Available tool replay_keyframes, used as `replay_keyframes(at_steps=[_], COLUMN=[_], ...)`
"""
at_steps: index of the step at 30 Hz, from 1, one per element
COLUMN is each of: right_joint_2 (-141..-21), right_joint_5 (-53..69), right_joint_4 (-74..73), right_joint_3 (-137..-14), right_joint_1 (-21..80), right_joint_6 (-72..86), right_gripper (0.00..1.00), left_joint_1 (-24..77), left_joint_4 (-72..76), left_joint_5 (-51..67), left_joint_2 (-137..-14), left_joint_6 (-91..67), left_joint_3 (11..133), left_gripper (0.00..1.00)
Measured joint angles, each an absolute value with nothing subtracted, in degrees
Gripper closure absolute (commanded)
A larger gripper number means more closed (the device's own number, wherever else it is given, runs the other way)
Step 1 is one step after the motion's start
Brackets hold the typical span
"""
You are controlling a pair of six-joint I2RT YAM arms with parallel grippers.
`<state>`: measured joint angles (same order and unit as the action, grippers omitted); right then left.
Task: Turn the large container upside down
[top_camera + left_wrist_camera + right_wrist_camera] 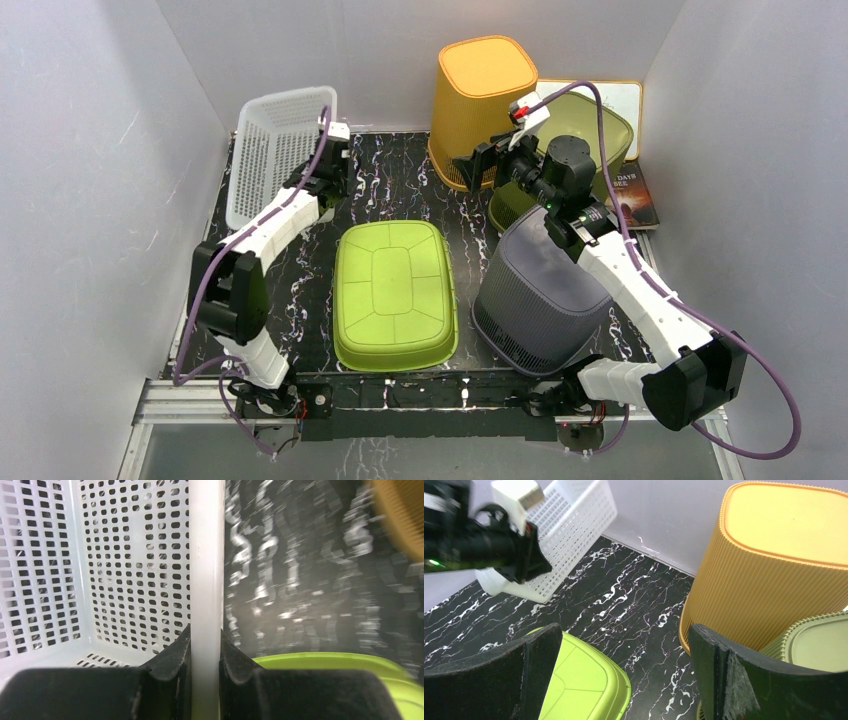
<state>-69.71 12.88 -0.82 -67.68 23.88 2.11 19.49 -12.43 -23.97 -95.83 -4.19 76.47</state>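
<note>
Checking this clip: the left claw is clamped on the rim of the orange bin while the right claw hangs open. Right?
Wrong bin. The left claw is clamped on the rim of the white mesh basket, as the left wrist view shows. The right claw hangs open, as stated.

Your clearest lane is the bare strip of table (pixel 400 180) that runs forward from the back wall, between the tilted white basket (pixel 275 150) and the orange bin (pixel 480 95). Nearer you, the lime tub (pixel 392 290) fills the middle, leaving only a narrow gap to the grey bin (pixel 535 300) on its right. The olive container (pixel 615 135) crowds the back right corner, just beside the orange bin.
</note>
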Motion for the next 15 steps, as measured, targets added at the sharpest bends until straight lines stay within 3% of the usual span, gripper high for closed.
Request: replay_keyframes(at_steps=[8,15], right_joint_2=[-69.71,-69.28], right_joint_5=[12.14,11.51], right_joint_4=[-1.02,-1.65], right_joint_3=[-67.68,-67.68], right_joint_1=[23.88,23.88], right_joint_6=[2.55,2.72], right_gripper=[0.03,0.03], left_joint_1=[19.64,19.18], left_joint_4=[-9.13,4.49], left_joint_5=[-2.15,15.64], left_joint_2=[-86.37,-85.73], left_joint_6=[-14.90,-28.53], left_joint_3=[80.14,72.77], left_gripper=[1.00,1.00])
